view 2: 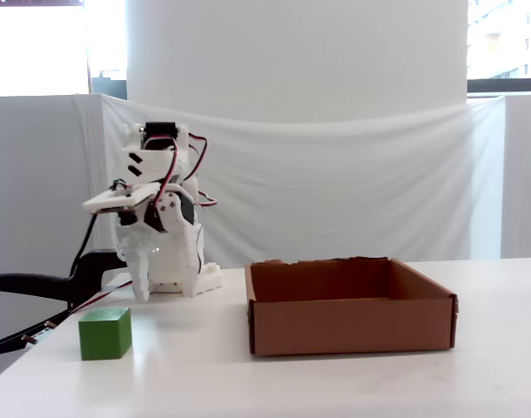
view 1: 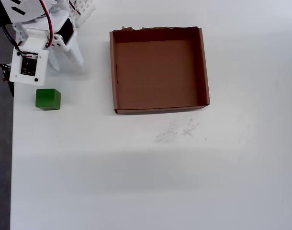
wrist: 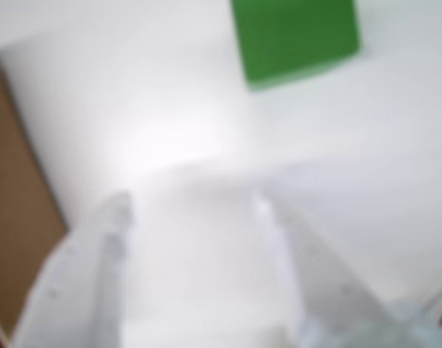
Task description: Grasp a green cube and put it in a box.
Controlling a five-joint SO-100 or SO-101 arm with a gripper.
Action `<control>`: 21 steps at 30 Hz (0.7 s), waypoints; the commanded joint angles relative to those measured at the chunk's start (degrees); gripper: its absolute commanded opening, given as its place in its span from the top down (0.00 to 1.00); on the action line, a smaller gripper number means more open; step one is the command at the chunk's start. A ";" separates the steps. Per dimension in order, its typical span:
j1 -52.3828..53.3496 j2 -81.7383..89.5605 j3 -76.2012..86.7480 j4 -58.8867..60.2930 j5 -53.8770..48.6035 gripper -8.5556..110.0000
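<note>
In the overhead view we see our gripper [view 1: 67, 64] with its white fingers spread apart and holding nothing, low at the table just behind the green cube [view 1: 48, 99], which sits on the white table [view 1: 136, 182] near its left edge. The cube's faces lie nearly square to the table edge. The cardboard box [view 1: 203, 67] stands empty well to the right; nothing blocks the way.

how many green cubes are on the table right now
1. The small bright-green matte cube sits on the white table near its left edge in the overhead view, outside the brown cardboard box, which looks empty.
</note>
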 commanded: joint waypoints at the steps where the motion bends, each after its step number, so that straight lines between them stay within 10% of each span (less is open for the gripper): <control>1: 2.11 -1.23 -1.85 0.00 -0.70 0.72; 21: 14.85 -47.99 -41.48 -3.69 -25.40 0.67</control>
